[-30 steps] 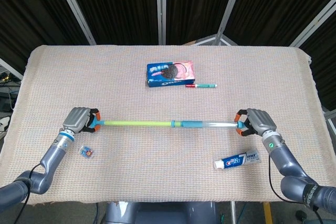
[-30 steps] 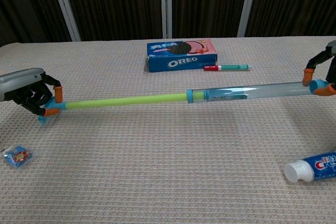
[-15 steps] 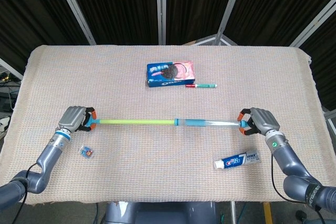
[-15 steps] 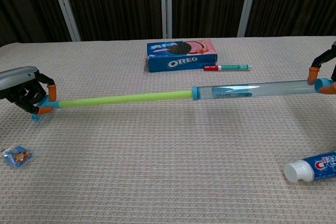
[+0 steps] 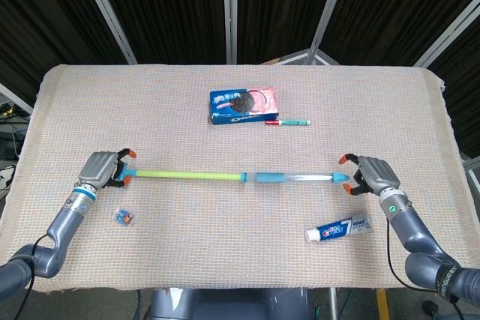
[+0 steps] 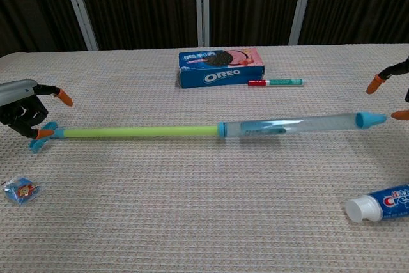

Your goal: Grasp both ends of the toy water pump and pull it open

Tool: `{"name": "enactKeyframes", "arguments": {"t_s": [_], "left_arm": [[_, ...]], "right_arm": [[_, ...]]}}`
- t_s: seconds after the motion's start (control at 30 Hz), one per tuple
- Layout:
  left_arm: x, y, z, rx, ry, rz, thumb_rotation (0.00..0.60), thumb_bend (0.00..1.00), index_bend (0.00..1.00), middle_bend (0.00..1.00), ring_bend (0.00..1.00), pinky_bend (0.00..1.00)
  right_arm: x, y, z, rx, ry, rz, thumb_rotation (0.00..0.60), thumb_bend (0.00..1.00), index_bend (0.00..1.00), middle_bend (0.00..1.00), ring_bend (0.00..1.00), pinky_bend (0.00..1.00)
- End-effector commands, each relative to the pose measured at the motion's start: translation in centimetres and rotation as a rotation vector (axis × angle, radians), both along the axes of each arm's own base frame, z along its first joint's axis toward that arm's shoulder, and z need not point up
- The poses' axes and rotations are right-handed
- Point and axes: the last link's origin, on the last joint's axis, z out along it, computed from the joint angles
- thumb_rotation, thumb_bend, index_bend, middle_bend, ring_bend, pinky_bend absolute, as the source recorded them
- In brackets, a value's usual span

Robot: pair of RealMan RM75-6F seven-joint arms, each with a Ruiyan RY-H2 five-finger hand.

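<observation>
The toy water pump (image 6: 223, 130) lies extended on the woven beige worktop (image 5: 225, 230), between the two hands; a slim lime-green rod runs from a teal end-piece into a clear tube with a blue conical tip. The left hand (image 5: 101, 168), grey with orange fingertips, is spread wide beside the teal end, one fingertip touching it; whether it grips is unclear. The right hand (image 5: 371, 174) is splayed wide, just apart from the blue tip. Beyond the hands lie a glossy cookie box (image 6: 220, 66) and thin marker (image 6: 275, 82); near the right hand, a toothpaste tube (image 5: 338, 228).
</observation>
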Motion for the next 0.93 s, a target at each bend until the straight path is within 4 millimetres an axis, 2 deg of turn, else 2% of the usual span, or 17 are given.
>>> {"name": "enactKeyframes", "arguments": {"t_s": [0.03, 0.17, 0.3, 0.33, 0.4, 0.43, 0.47, 0.53, 0.6, 0.67, 0.7, 0.8, 0.93], "left_arm": [[-0.3, -0.2, 1.2, 0.032, -0.01, -0.006, 0.6, 0.16, 0.0, 0.81, 0.79, 0.96], [-1.0, -0.5, 4.3, 0.122, -0.017, -0.024, 0.6, 0.16, 0.0, 0.81, 0.79, 0.96], [-1.9, -1.8, 8.3, 0.232, -0.024, -0.042, 0.6, 0.15, 0.0, 0.78, 0.78, 0.94], [-2.1, -2.2, 9.2, 0.259, -0.023, -0.047, 0.6, 0.13, 0.0, 0.73, 0.74, 0.9], [-2.4, -3.2, 10.7, 0.309, -0.02, -0.056, 0.6, 0.08, 0.0, 0.59, 0.61, 0.75], [-2.6, -3.8, 11.5, 0.335, -0.016, -0.057, 0.6, 0.04, 0.0, 0.47, 0.5, 0.62], [-2.7, -4.2, 12.0, 0.351, -0.016, -0.056, 0.6, 0.02, 0.0, 0.39, 0.42, 0.52], [-2.8, -5.1, 12.9, 0.376, -0.017, -0.05, 0.6, 0.0, 0.0, 0.13, 0.17, 0.25], [-3.0, -6.1, 14.0, 0.404, -0.015, -0.037, 0.6, 0.0, 0.0, 0.03, 0.04, 0.09], [-2.9, -7.8, 15.3, 0.431, -0.008, -0.028, 0.6, 0.0, 0.0, 0.0, 0.0, 0.0], [-2.8, -8.5, 15.8, 0.439, -0.001, -0.022, 0.6, 0.0, 0.0, 0.0, 0.0, 0.0], [-2.5, -10.8, 16.8, 0.438, 0.027, 0.013, 0.6, 0.0, 0.0, 0.0, 0.0, 0.0], [-1.9, -12.9, 17.4, 0.397, 0.07, 0.063, 0.6, 0.0, 0.0, 0.0, 0.0, 0.0]], "right_arm": [[-0.2, 0.4, 0.6, -0.027, 0.009, 0.02, 0.6, 0.0, 0.01, 0.97, 1.0, 1.0], [-0.6, 1.5, 2.2, -0.094, 0.017, 0.073, 0.6, 0.0, 0.0, 0.96, 1.0, 1.0], [-1.3, 3.3, 4.9, -0.214, 0.017, 0.16, 0.6, 0.0, 0.01, 0.92, 0.97, 1.0], [-1.5, 3.7, 5.6, -0.243, 0.019, 0.178, 0.6, 0.0, 0.03, 0.89, 0.94, 1.0], [-2.0, 4.7, 6.8, -0.293, 0.021, 0.219, 0.6, 0.0, 0.06, 0.8, 0.87, 1.0], [-2.3, 5.3, 7.5, -0.319, 0.027, 0.244, 0.6, 0.0, 0.06, 0.75, 0.82, 0.98], [-2.5, 5.7, 8.0, -0.337, 0.033, 0.26, 0.6, 0.0, 0.07, 0.66, 0.74, 0.93], [-3.0, 6.5, 8.9, -0.37, 0.052, 0.289, 0.6, 0.0, 0.07, 0.47, 0.55, 0.73], [-3.7, 7.4, 9.9, -0.404, 0.082, 0.305, 0.6, 0.0, 0.06, 0.2, 0.24, 0.35], [-4.5, 9.0, 10.8, -0.431, 0.113, 0.31, 0.6, 0.0, 0.04, 0.04, 0.05, 0.09], [-4.9, 9.5, 11.1, -0.436, 0.124, 0.305, 0.6, 0.0, 0.03, 0.0, 0.0, 0.02], [-5.5, 11.2, 11.7, -0.442, 0.151, 0.282, 0.6, 0.0, 0.0, 0.0, 0.0, 0.0], [-5.9, 12.5, 12.1, -0.455, 0.219, 0.283, 0.6, 0.0, 0.0, 0.0, 0.0, 0.0]]}}
